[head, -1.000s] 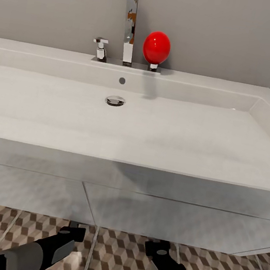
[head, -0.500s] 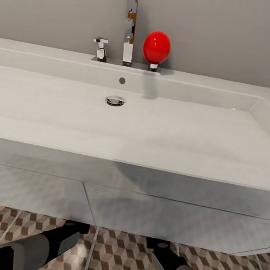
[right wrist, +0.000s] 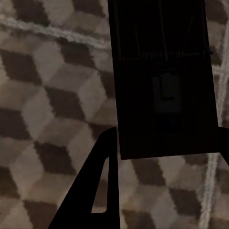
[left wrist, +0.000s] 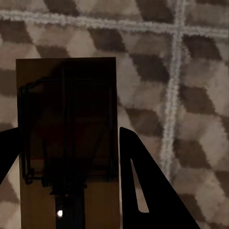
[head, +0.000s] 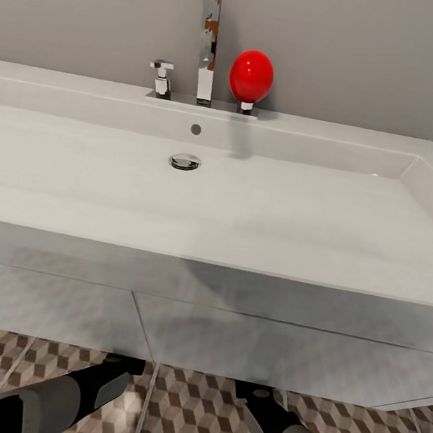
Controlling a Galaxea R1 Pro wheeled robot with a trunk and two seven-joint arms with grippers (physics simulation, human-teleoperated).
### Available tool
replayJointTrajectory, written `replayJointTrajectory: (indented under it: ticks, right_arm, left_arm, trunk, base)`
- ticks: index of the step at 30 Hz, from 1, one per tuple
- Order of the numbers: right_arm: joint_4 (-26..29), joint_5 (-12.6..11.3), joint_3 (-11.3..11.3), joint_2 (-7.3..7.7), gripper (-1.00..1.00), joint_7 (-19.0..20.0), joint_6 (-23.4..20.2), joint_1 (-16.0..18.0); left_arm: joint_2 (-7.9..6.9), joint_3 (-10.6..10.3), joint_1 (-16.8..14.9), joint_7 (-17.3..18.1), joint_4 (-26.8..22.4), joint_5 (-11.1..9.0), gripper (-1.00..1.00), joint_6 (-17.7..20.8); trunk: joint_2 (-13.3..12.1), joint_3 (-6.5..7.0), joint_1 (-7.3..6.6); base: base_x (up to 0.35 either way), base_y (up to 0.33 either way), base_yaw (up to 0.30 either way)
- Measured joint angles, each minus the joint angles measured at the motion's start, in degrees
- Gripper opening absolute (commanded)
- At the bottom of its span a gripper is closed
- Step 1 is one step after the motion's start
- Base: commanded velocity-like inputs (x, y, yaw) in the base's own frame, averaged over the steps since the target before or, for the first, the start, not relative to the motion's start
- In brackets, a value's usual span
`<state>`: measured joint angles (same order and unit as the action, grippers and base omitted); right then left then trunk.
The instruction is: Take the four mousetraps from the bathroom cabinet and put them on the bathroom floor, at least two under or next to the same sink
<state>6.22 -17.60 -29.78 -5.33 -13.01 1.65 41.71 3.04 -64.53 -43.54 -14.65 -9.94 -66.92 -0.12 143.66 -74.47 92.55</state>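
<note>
I see the bathroom floor (head: 197, 408) at six o'clock in my head view, beneath the white vanity: square tiles with a brown, beige and white cube print and pale grout. My left wrist camera shows a tan mousetrap (left wrist: 67, 138) held between the gripper's fingers above the tiles. My right wrist camera shows a darker mousetrap (right wrist: 162, 81) against the tiles; contact unclear.

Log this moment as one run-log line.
phase: placing under sink | left gripper: mousetrap between fingers, above bathroom floor | right gripper: second mousetrap between fingers | release: not yet
</note>
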Motion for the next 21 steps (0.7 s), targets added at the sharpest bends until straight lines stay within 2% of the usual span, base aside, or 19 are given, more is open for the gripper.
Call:
replayJointTrajectory:
  ticks: [6,21]
  right_arm:
    - [0.26,0.07,-0.09,0.10,-1.00,0.06,0.03,-0.11]
    - [0.00,0.07,0.25,-0.01,-1.00,0.11,0.19,-0.01]
  left_arm:
    - [-0.01,-0.72,-0.15,-0.05,0.47,0.44,-1.00,-0.07]
    - [-0.03,-0.72,-0.37,0.20,1.58,0.46,-1.00,-0.15]
  trunk:
    - [0.00,0.00,0.00]
    - [0.00,0.00,-0.01]
  base:
    - [0.000,0.000,0.000]
    - [0.000,0.000,0.000]
